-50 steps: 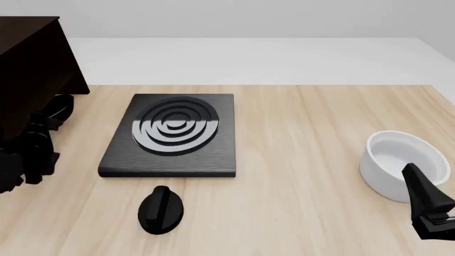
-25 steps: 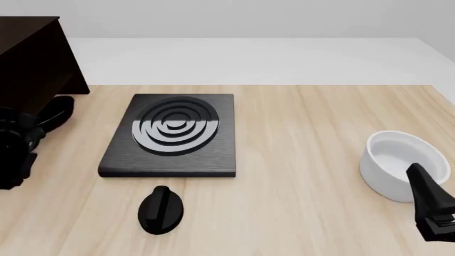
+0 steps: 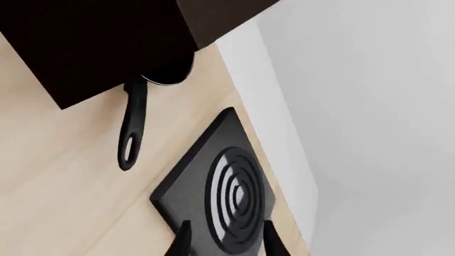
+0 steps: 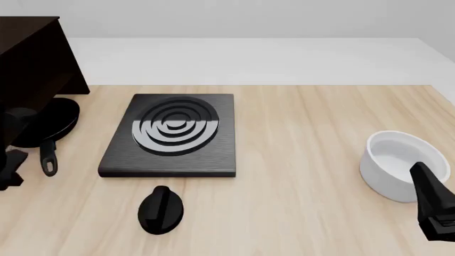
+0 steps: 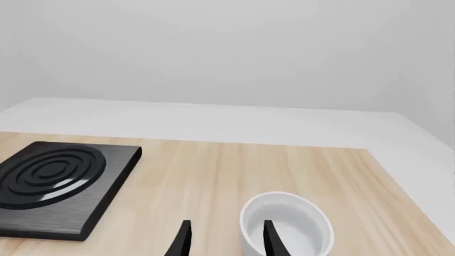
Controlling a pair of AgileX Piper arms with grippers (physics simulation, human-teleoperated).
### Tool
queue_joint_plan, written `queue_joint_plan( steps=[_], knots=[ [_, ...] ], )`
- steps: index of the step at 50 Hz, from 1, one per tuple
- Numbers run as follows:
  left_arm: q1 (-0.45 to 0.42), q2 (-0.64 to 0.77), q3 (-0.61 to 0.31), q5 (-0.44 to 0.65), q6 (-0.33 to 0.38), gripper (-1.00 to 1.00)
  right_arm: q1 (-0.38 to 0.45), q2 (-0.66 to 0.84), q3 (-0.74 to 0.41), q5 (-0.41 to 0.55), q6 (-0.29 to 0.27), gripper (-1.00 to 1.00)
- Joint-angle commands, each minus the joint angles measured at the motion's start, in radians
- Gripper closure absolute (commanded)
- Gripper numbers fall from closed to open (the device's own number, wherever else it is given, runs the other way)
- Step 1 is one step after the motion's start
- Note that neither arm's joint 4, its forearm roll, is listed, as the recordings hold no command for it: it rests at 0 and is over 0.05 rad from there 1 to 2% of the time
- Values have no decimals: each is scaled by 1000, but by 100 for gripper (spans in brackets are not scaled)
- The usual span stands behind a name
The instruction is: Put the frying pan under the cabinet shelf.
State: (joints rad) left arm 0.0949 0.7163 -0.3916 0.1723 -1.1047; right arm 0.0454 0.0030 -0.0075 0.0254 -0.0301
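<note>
One frying pan is seen on the table, tucked partly beneath the single cabinet shelf — both grippers are parted, nothing held.

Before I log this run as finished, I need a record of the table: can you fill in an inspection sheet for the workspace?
Surface: light wooden table, no spills or marks seen.
Job's things: frying pan lies on the table, its bowl partly under the cabinet shelf; in the left wrist view its handle sticks out into the open.
Clutter: stove plate mid-table, black knob nearer than it, white pot on the right.
Hands: left hand open, holding nothing, apart from the pan; right hand open, beside the pot.
Cables: nothing seen.
Surroundings: plain pale wall and floor.
</note>
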Motion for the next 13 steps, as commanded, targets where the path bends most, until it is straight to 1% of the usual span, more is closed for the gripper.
queue_joint_plan(
  steps=[1, 6, 8, 9, 11, 13],
  knots=[
    [-65, -218, -18, 220, 33, -100, -4, -2, -3, 4, -2, -100],
    [-86, -309, -26, 310, 48, -100, -6, -2, 0, 1, -1, -100],
    [-92, -345, -29, 344, 68, -100, -6, -2, 0, 1, -2, -100],
    [-88, -353, -41, 356, 91, -100, -5, -2, 0, 1, -3, -100],
    [-85, -374, -41, 371, 97, -100, -4, -2, -2, 3, -4, -100],
    [-63, -415, -66, 404, 135, -100, -3, -1, 0, 1, -5, -100]
  ],
)
